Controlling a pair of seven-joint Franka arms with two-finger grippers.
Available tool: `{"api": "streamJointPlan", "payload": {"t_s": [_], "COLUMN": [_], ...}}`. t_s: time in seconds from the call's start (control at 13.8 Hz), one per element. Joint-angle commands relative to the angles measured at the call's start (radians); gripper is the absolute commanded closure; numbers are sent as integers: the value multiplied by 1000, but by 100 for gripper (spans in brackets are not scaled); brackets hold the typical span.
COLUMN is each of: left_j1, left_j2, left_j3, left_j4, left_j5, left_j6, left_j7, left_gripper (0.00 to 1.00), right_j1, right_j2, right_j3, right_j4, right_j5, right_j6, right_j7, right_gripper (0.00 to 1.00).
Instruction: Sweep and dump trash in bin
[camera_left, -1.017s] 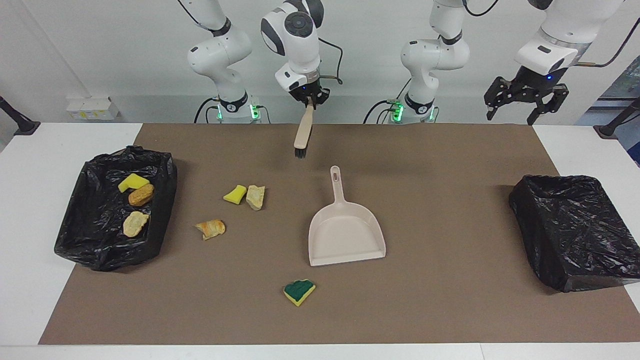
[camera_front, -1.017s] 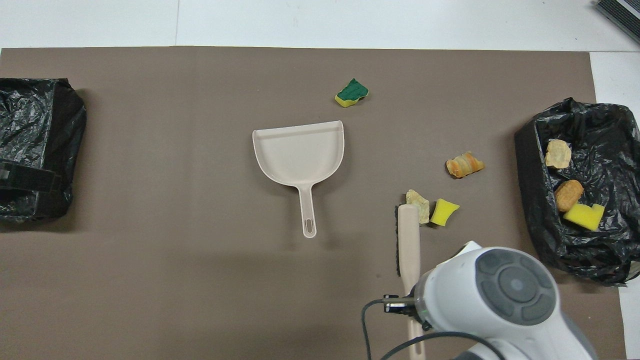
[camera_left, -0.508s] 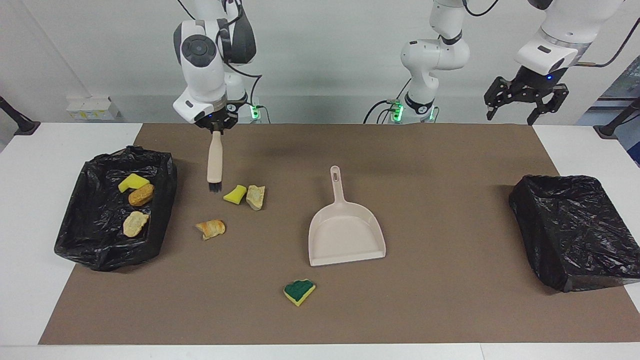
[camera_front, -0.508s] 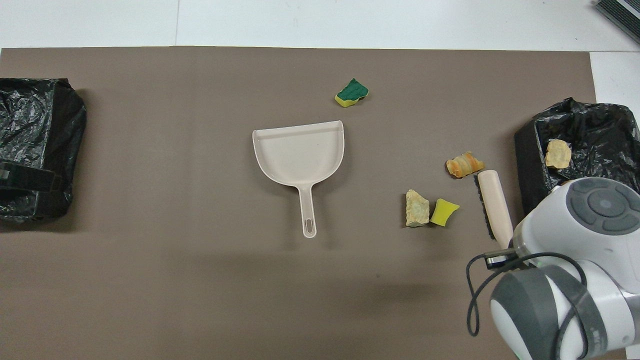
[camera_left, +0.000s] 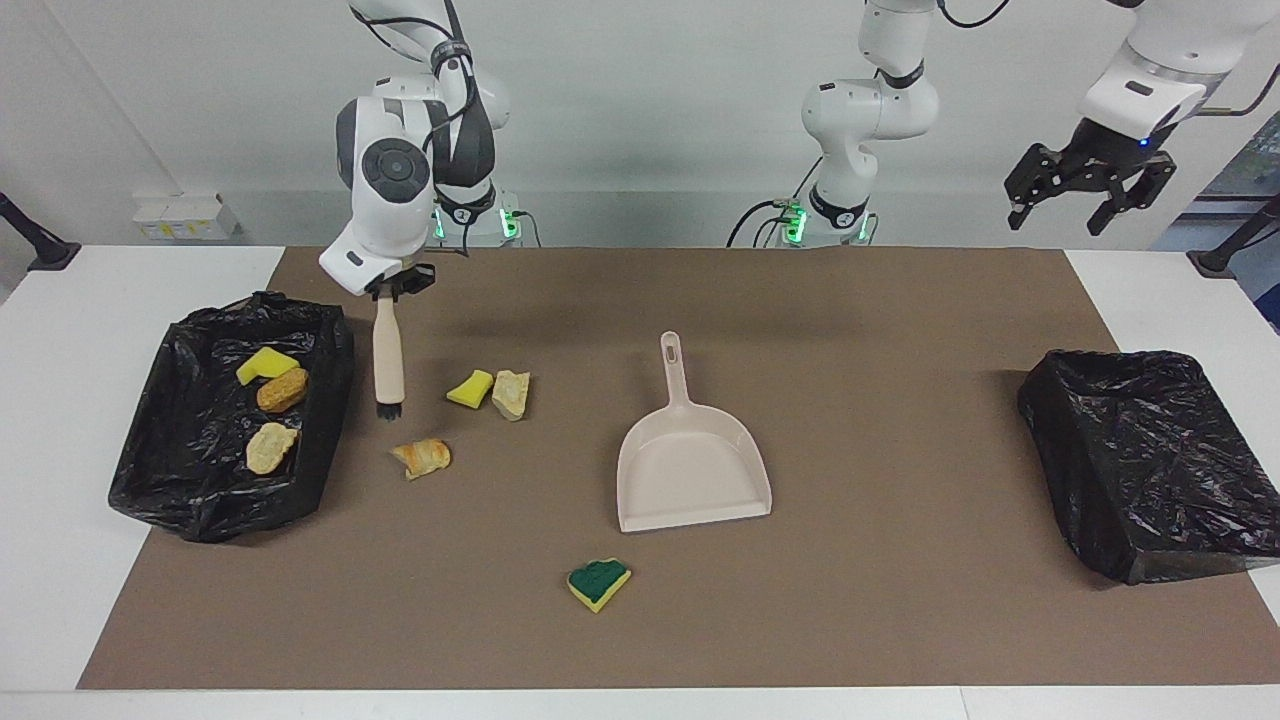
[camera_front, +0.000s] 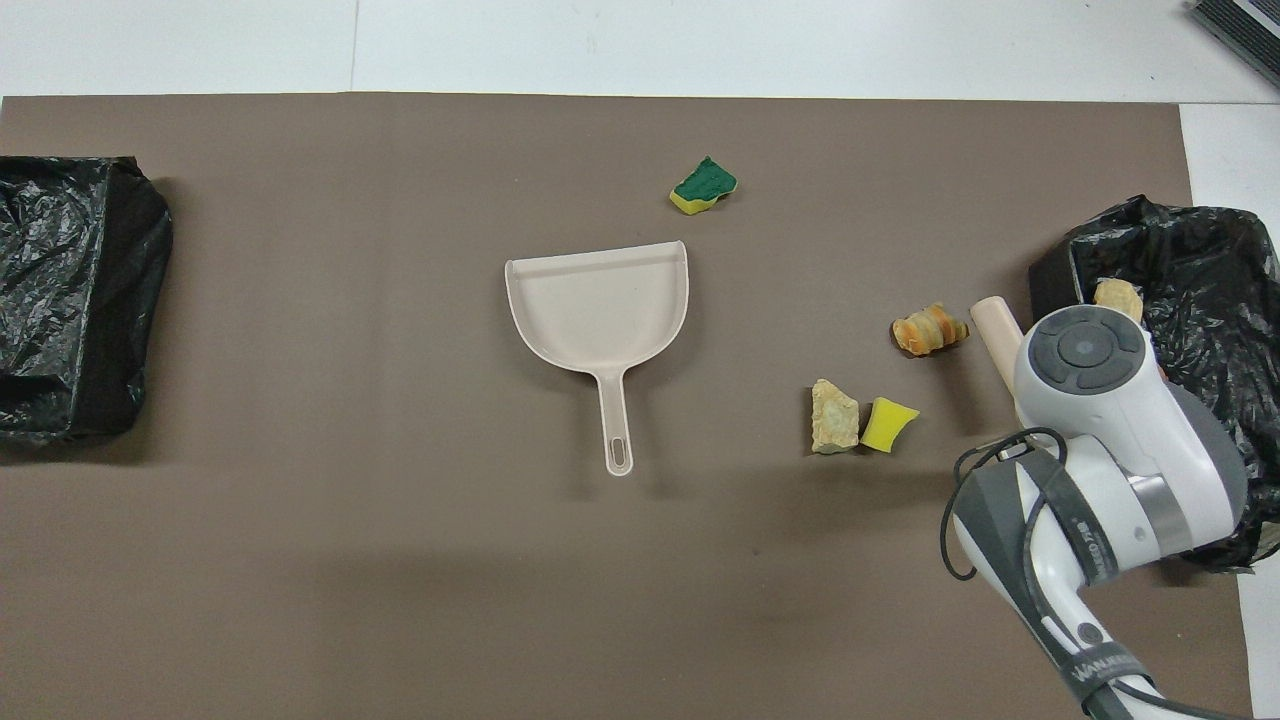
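The right gripper (camera_left: 390, 290), clamped on the beige-handled, dark-bristled brush (camera_left: 387, 360), has swung from near the table's middle to beside the black-lined bin (camera_left: 200, 470) w/ three scraps in it. The bristles now hang just above the mat, next to the tan-orange bread scrap (camera_left: 421, 457), w/ the yellow sponge chunk (camera_left: 469, 388) and pale bread piece (camera_left: 511, 393) near. It looks set to sweep these toward the beige plastic dustpan (camera_left: 690, 470). The green-topped sponge piece (camera_left: 598, 582) lies well apart. The left gripper (camera_left: 1090, 180) waits open, raised over its own table end.
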Motion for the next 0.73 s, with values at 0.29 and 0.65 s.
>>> {"api": "streamJointPlan", "payload": {"t_s": [0.29, 0.65], "left_j1": [-3, -44], "left_j2": [-10, -28], "left_j3": [-14, -56], "left_j4": [-10, -68], "left_j5": [16, 5], "left_j6": [7, 32], "left_j7": [-6, -35], "left_gripper": [0, 0], "right_j1": [-6, 57], "right_j2": [73, 79], "right_j3": [22, 28], "right_j4": [29, 38], "right_j5": [44, 253], "right_j6": [40, 43], "right_j7": [-29, -154], "right_gripper": [100, 100]}}
